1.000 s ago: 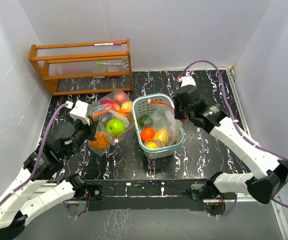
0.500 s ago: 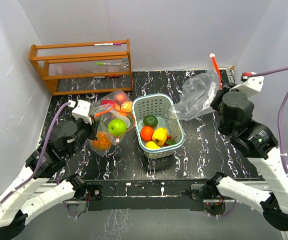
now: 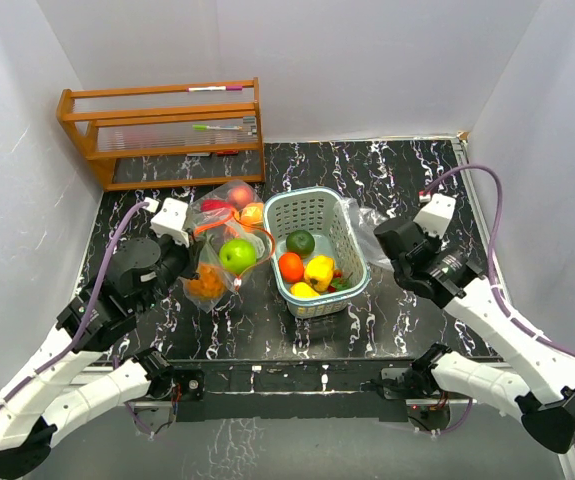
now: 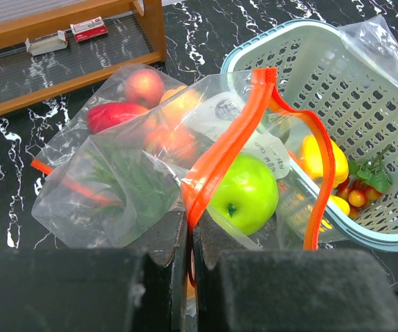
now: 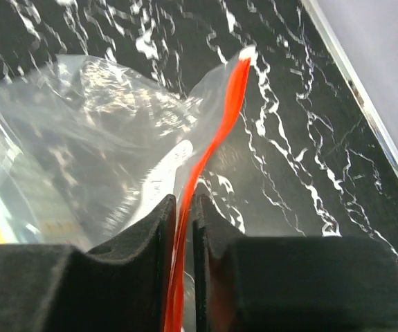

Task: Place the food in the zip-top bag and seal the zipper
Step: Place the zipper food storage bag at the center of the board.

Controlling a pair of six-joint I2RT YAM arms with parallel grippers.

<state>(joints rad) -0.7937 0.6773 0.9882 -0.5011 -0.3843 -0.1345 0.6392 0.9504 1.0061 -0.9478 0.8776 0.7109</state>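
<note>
A clear zip-top bag [image 3: 229, 212] with an orange zipper [image 4: 230, 142] lies left of the teal basket [image 3: 317, 195]. It holds a green apple [image 4: 247, 194] at its mouth and red and peach fruits [image 4: 143, 86] deeper in. My left gripper [image 4: 190, 232] is shut on this bag's zipper and shows in the top view as the left gripper [image 3: 185, 265]. The basket holds orange [image 3: 292, 266], yellow [image 3: 318, 270] and dark green [image 3: 301, 241] food. My right gripper [image 5: 185, 207] is shut on the orange zipper of a second, empty bag [image 5: 102, 138], well above the table to the basket's right [image 3: 364, 226].
A wooden rack [image 3: 162, 130] stands at the back left, with small items on its shelves. A metal rail [image 5: 365, 104] marks the table's right edge, close to my right arm. White walls close in the table on three sides.
My right arm pulled the empty bag out of the basket, swung it up to the right, then brought it partway down beside the basket. The left gripper and its bag barely moved.
</note>
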